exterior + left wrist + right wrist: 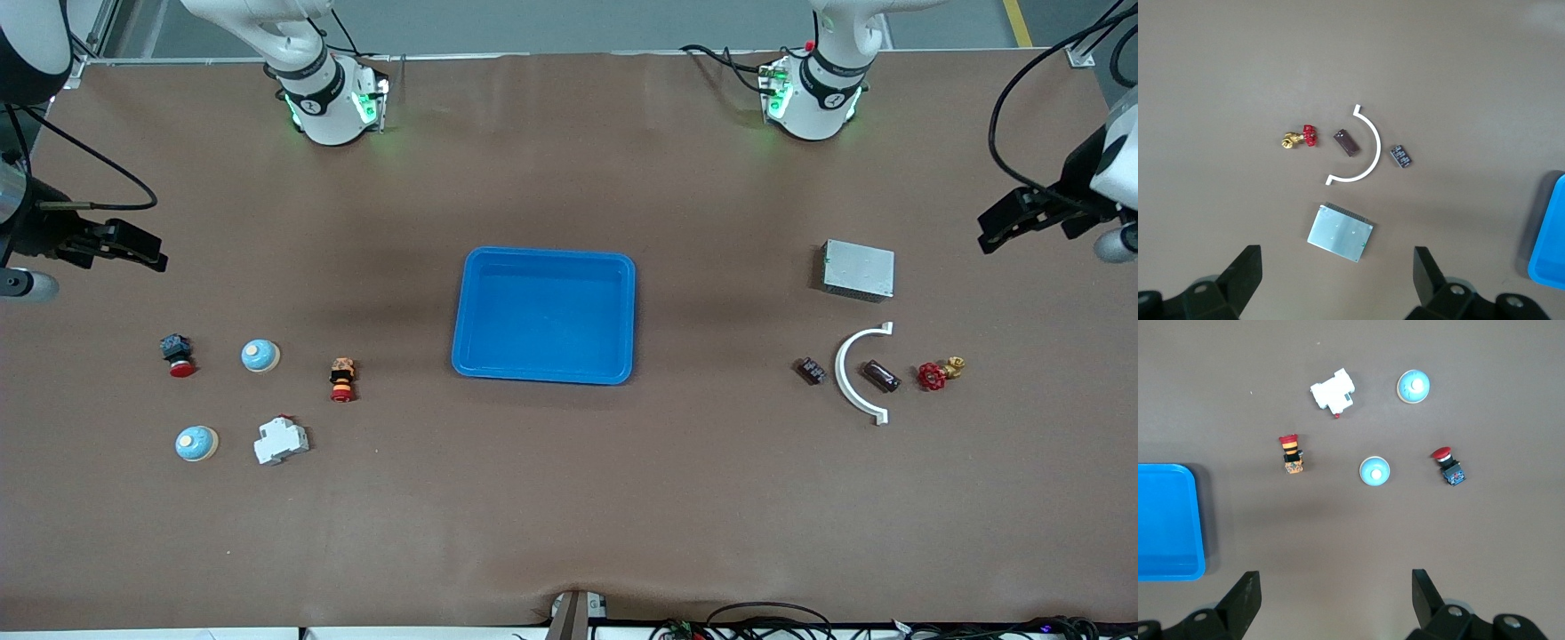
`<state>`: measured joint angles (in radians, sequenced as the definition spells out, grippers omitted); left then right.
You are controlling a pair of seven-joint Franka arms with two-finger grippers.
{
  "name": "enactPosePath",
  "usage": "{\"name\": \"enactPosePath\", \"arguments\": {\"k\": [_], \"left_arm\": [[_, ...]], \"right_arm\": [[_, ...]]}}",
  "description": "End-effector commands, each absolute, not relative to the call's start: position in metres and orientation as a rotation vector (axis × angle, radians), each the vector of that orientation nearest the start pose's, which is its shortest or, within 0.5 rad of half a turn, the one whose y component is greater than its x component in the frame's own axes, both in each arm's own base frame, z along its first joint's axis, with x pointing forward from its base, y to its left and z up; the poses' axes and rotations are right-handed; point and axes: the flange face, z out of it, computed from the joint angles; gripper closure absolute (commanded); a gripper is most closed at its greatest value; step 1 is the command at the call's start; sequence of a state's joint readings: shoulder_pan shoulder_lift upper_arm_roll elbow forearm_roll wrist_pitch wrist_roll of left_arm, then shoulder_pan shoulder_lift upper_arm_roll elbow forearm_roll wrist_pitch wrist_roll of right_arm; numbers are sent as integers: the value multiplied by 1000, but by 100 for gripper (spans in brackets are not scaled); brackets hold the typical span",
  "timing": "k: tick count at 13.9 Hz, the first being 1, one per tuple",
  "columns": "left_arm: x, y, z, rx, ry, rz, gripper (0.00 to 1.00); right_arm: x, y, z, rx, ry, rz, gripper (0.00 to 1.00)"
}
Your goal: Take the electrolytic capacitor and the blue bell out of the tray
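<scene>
Two dark capacitors lie at the left arm's end of the table: a brown cylinder (882, 375) (1345, 142) and a smaller black one (809, 371) (1401, 156). Two pale blue dome bells (260, 356) (196, 443) (1374, 471) (1413, 387) sit at the right arm's end. A blue tray (544, 267) (1553, 253) (1171, 570) stands mid-table with nothing in it. My left gripper (989, 231) (1337, 280) hangs open over bare table by the silver box. My right gripper (147, 251) (1335, 597) hangs open over bare table by the bells. Neither holds anything.
A silver box (858, 269), a white curved bracket (853, 378) and a red-handled brass valve (941, 373) lie among the capacitors. A red push button (178, 354), an orange-and-red button (342, 380) and a white breaker (281, 441) lie among the bells.
</scene>
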<state>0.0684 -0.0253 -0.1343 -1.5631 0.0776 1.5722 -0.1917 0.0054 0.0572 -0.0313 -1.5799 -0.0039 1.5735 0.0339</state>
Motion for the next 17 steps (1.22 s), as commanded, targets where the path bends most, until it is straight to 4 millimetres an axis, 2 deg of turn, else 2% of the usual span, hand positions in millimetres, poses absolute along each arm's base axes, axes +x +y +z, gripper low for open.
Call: {"name": "enactPosePath", "arguments": {"k": [1,3,6,8,11,14,17], "left_arm": [[529,-22,655,-3073,-59,-68,0],[522,-20,659,-3069,34,-41,0],[509,-22,664,-3084,41,-9,0],[506,-32,666,-3116,52,-3,0],[505,-54,665,-3138,-93,8,0],[508,-57,660,-3128,-85,21,0],[510,-61,659,-3125,-64,22,0]], "right_arm": [[591,-21,610,-3156,75,42,0],[592,-26,615,-3156,-62,23,0],[587,-34,596,-3144,-51,119,0],[586,-39,595,-3143,-46,129,0],[581,-37,599,-3122,-27,142,0],[575,-33,607,-3120,-39,140,0],[575,-34,607,-3120,-35,144,0]]}}
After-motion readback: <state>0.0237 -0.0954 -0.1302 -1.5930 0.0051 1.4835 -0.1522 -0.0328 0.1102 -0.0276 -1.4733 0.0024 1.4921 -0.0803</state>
